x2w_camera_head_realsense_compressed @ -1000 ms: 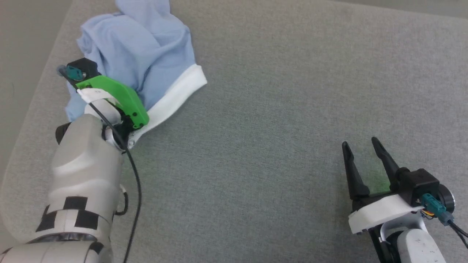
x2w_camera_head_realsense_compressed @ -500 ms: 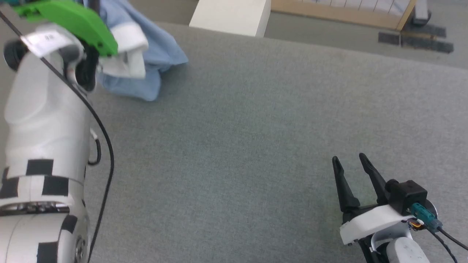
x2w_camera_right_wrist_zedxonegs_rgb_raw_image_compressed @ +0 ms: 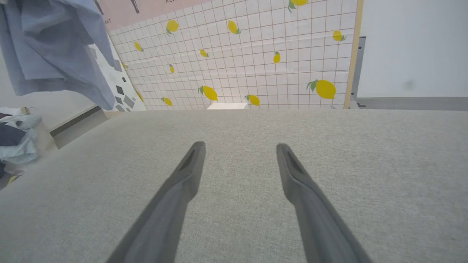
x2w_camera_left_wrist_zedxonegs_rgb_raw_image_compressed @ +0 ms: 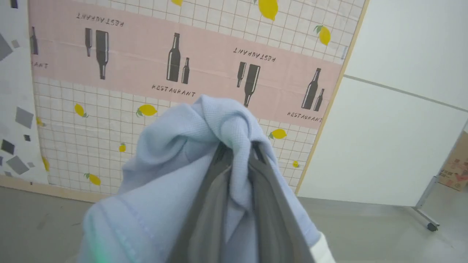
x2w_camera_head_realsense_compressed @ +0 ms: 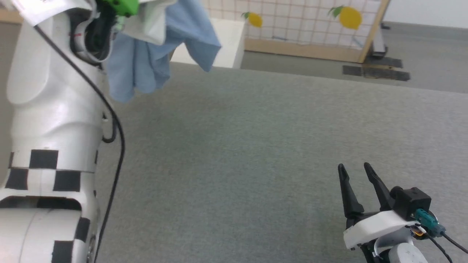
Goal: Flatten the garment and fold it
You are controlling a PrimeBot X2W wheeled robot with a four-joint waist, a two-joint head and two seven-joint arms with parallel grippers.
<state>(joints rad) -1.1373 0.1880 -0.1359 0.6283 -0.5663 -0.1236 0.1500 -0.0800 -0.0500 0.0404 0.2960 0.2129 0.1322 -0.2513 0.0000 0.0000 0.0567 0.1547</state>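
The garment, a light-blue knit shirt with a white band, hangs in the air at the upper left of the head view, clear of the grey table. My left gripper is shut on a bunched fold of the garment, which drapes over both fingers. In the right wrist view the garment dangles at the upper left. My right gripper is above the table's front right, open with nothing between its fingers.
A white box stands beyond the table's far edge. Behind it is a lemon-patterned panel with a wooden frame. A pile of clothes lies off the table's left side.
My left arm has lifted the garment from the table up into the air. The head camera has tilted upward, bringing the room behind the table into view. The right gripper has risen a little.
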